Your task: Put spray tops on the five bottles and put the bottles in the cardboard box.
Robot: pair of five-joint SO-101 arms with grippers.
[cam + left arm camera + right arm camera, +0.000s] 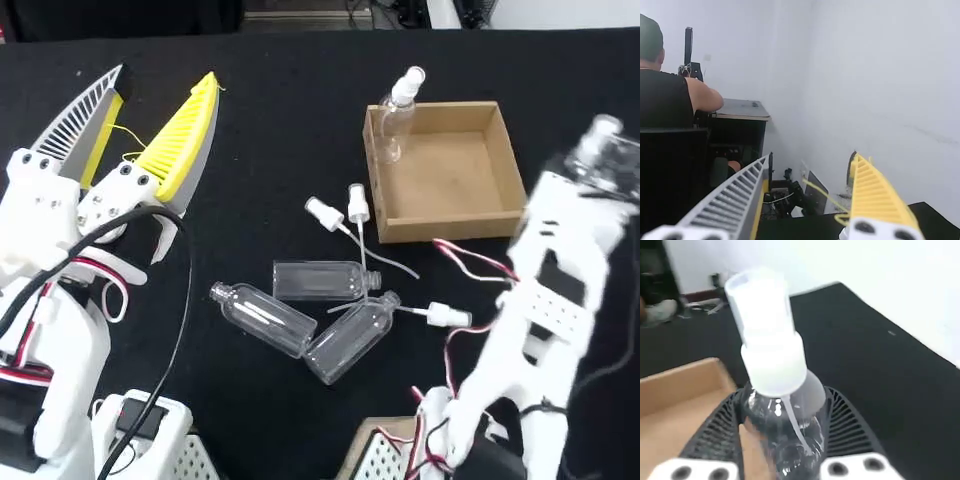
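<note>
I judge I'm in the boxing step for one bottle: my right pincer [785, 412] is pinching a capped bottle [775, 440] around its shoulder, the black fingers [715, 432] pressed against both sides of the clear body, with its spray top [767, 340] seated and standing out past the fingertips. The cardboard box [450, 228] lies below that pincer and off to the side toward my other arm; in the high view the held bottle hangs outside the box's nearer wall, not over the opening. So the next move, as I read it, calls for carrying the pincer sideways over the open box, lowering it until the bottle's base is close to the floor of the box, and only then letting the fingers part. I'd steer clear of the second capped bottle [392, 125], which stands in the box corner farthest from the right pincer. My left pincer [165, 80] is spread wide, holds nothing, and is raised with its tips aimed away from the counter [250, 130]. The three bare bottles [318, 280] lie on their sides in a loose cluster between the two arms, well below and apart from both pincers. The three loose spray tops [325, 213] lie near them, on the side toward the box, so most of the capping is not yet done.
</note>
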